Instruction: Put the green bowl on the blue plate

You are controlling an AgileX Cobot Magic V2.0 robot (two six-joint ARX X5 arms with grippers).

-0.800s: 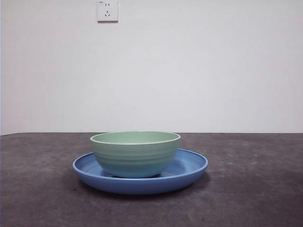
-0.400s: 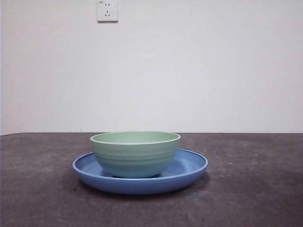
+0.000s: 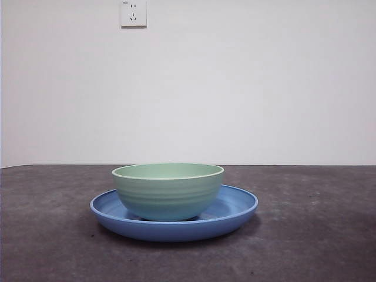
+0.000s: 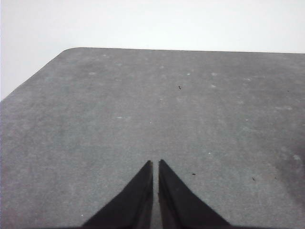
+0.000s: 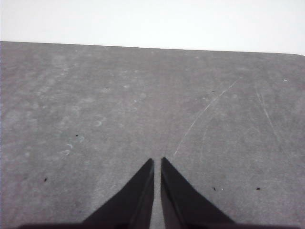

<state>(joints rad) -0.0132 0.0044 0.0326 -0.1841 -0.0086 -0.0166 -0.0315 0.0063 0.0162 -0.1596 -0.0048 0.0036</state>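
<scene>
The pale green bowl [image 3: 168, 191] stands upright inside the wide blue plate [image 3: 235, 210] on the dark table, near the middle of the front view. No arm shows in the front view. My left gripper [image 4: 155, 164] is shut and empty over bare table, away from the bowl and plate. My right gripper [image 5: 157, 162] is shut and empty over bare table as well. Neither wrist view shows the bowl or the plate.
A white wall with a power socket [image 3: 133, 13] stands behind the table. The left wrist view shows a rounded table corner [image 4: 71, 50] and the far edge. The right wrist view shows the table's far edge [image 5: 152, 46].
</scene>
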